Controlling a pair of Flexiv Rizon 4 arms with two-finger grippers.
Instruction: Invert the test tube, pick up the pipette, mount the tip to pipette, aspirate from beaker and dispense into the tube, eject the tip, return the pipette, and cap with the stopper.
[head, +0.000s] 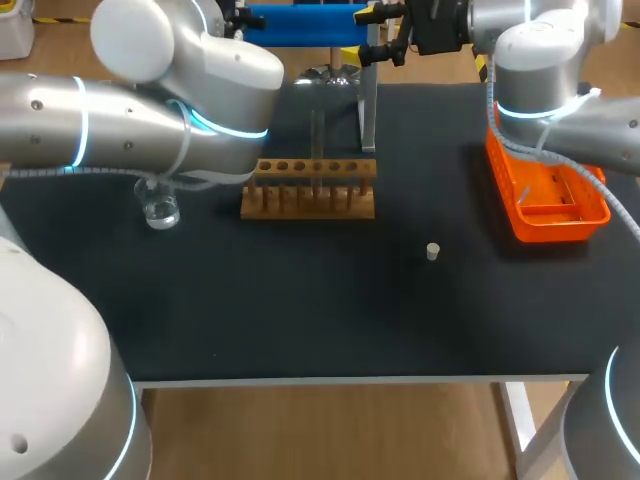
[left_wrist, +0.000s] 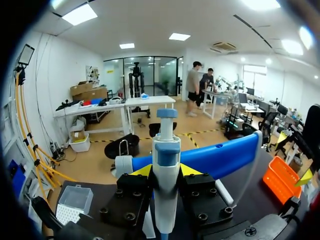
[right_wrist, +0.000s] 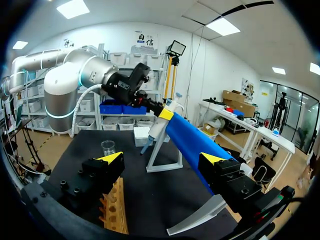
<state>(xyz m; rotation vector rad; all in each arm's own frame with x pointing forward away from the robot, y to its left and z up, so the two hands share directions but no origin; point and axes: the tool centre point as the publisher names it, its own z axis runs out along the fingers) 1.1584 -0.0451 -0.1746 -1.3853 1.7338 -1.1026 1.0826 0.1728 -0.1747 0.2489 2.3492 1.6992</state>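
While the clear glass beaker (head: 160, 212) stands at the left of the black table (head: 300, 310), close under the left arm, the left gripper (left_wrist: 166, 171) is pinched on the white-and-blue pipette (left_wrist: 166, 147). One yellow gripper fingertip sits on each side of the pipette's body, up at the top of the pale angled stand (head: 367, 115) behind the wooden test tube rack (head: 308, 190). Right of the rack lies a small pale stopper (head: 432, 251), well apart from the orange plastic tray (head: 548, 215) by the right arm, and the right gripper (right_wrist: 162, 160) hangs at the right end of the blue bar with its fingers spread wide.
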